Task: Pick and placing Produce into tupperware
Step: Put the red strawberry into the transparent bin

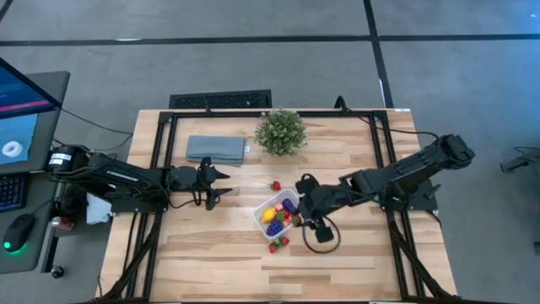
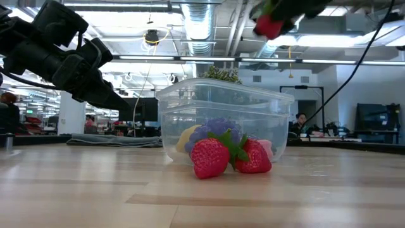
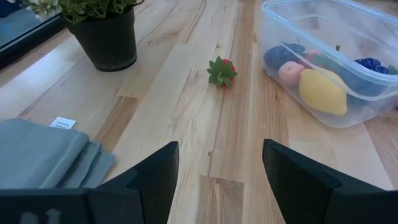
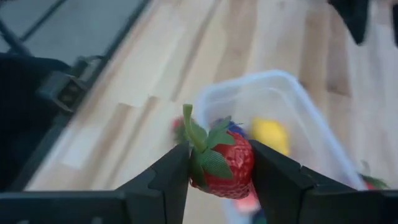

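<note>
The clear tupperware (image 1: pixel 272 213) stands mid-table and holds a yellow piece (image 3: pixel 322 91), dark purple pieces (image 3: pixel 369 63) and a pink one (image 3: pixel 290 71). My right gripper (image 4: pixel 221 171) hangs above the box's right side, shut on a red strawberry (image 4: pixel 225 163), which also shows at the top of the low view (image 2: pixel 269 26). Two strawberries (image 2: pixel 210 157) lie on the table against the box's near wall. Another strawberry (image 3: pixel 222 71) lies on the table beyond the box. My left gripper (image 3: pixel 221 180) waits open at the table's left, low over the wood. My right gripper pinches the strawberry's red body (image 4: pixel 239 163) between its two fingers, one on each side. The fingers slant down from the table's right. The green leaf cap (image 4: pixel 202 140) sticks out above the fingers. The strawberry is lifted clear, above the tupperware.
A potted green plant (image 1: pixel 280 131) stands at the far middle, a folded grey-blue cloth (image 1: pixel 216 149) to its left. A dark cable loop (image 1: pixel 321 237) lies near the box's right. Bare wood lies along the near edge.
</note>
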{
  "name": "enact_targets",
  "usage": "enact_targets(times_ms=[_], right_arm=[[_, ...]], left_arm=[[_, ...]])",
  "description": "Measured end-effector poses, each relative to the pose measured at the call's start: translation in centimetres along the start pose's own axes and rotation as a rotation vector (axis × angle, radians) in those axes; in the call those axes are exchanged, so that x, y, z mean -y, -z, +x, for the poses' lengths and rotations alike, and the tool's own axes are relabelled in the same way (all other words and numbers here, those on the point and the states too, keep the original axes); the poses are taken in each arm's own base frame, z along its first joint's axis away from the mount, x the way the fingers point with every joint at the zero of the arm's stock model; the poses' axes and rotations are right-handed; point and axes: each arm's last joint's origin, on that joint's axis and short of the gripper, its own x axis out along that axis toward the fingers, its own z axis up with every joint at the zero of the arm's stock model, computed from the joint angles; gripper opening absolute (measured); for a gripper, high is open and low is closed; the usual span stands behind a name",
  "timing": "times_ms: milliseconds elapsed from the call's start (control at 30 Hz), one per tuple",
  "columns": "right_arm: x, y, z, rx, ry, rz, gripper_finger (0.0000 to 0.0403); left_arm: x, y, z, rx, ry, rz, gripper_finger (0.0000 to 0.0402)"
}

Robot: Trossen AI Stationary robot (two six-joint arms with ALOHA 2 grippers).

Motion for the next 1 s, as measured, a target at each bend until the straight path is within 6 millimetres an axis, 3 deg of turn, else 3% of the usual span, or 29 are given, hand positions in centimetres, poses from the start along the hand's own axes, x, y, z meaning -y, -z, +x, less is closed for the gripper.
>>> enact_targets(times_ms=[300,567,800,1000], right_arm=[[4.0,0.2,1.8,0.011,0.09,0.008,0.0175],[6.7,2.2,5.0,-0.091,0.119,0.06,0.019],[7.7,3.5,6.6,-0.135,0.078,0.092,0.0178],[7.6,3.2,6.1,-0.119,0.064,0.09,0.0174]], left_arm=[[0.0,0.0,0.0,-0.003,-0.001,0.011,0.0224],[0.0,0.1,0.0,-0.006,-0.001,0.021,0.0224],[0.0,0.1,0.0,-0.01,-0.001,0.026,0.0224],[0.0,0.1,0.0,-0.011,-0.002,0.04,0.0224]])
